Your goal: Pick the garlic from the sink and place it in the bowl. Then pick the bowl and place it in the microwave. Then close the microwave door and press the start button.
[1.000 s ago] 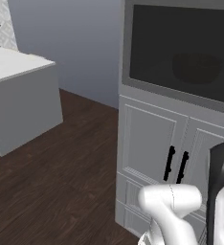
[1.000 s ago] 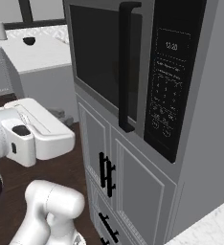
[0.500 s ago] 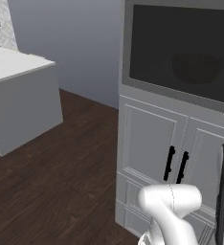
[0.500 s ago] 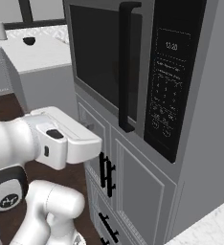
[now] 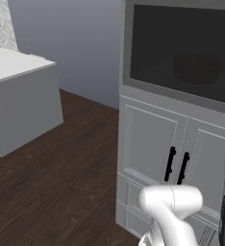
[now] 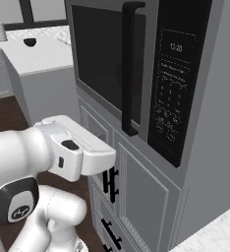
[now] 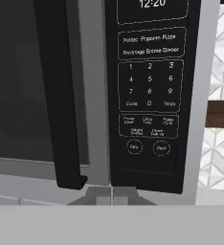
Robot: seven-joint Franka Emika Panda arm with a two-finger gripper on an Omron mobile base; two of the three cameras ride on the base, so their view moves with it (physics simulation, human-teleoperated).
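Microwave panel read "12:20", "Potato Popcorn Pizza", digits below; gripper fingers sat pressed together.

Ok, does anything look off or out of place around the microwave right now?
Nothing stands out. The microwave door sits shut and flush, the bowl shows dimly behind its glass, and the keypad looks intact.

The microwave panel's clock reads 12:20. Below stand "Potato Popcorn Pizza", a second row ending "Dinner", and keypad digits 1–9 and 0. Smaller button labels are blurred.
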